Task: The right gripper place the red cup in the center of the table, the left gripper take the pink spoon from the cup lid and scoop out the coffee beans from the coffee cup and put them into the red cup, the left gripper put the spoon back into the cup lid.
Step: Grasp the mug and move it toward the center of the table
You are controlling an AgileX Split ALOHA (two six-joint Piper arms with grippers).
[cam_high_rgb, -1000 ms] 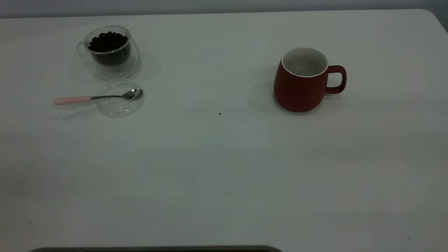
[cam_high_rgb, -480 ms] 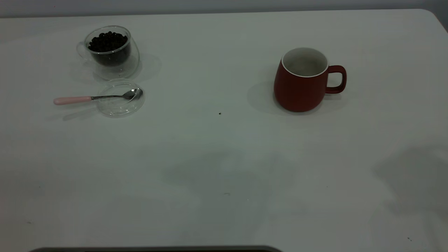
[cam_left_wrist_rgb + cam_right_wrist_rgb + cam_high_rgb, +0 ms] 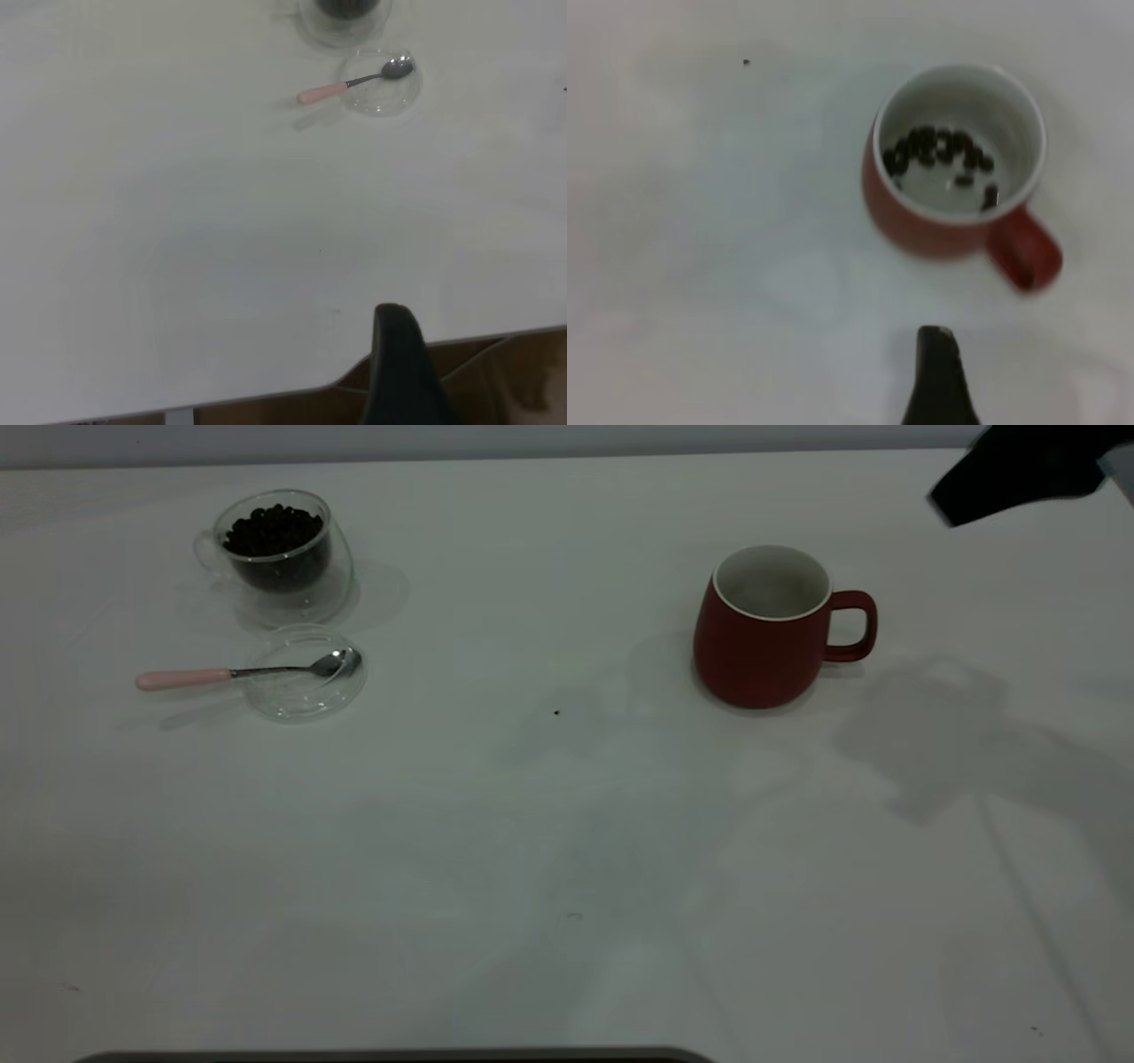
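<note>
The red cup (image 3: 762, 638) stands right of the table's (image 3: 549, 824) middle, handle to the right. In the right wrist view it (image 3: 939, 221) holds a few dark coffee beans (image 3: 939, 150). My right gripper (image 3: 935, 332) hovers shut and empty beside it; its arm (image 3: 1019, 474) shows at the far right corner. The coffee cup (image 3: 279, 558), full of coffee beans (image 3: 270, 530), stands far left. In front of it the pink spoon (image 3: 204, 677) lies with its bowl in the cup lid (image 3: 306, 686). My left gripper (image 3: 394, 312) is shut over the table's edge, far from the spoon (image 3: 341, 88).
A tiny dark speck (image 3: 556, 712) lies near the table's middle. Arm shadows fall across the right and near parts of the tabletop. The table's edge and a brown floor (image 3: 496, 381) show in the left wrist view.
My right arm has come into the exterior view at the far right corner, and its shadow has moved up toward the red cup. The cups, lid and spoon have not moved.
</note>
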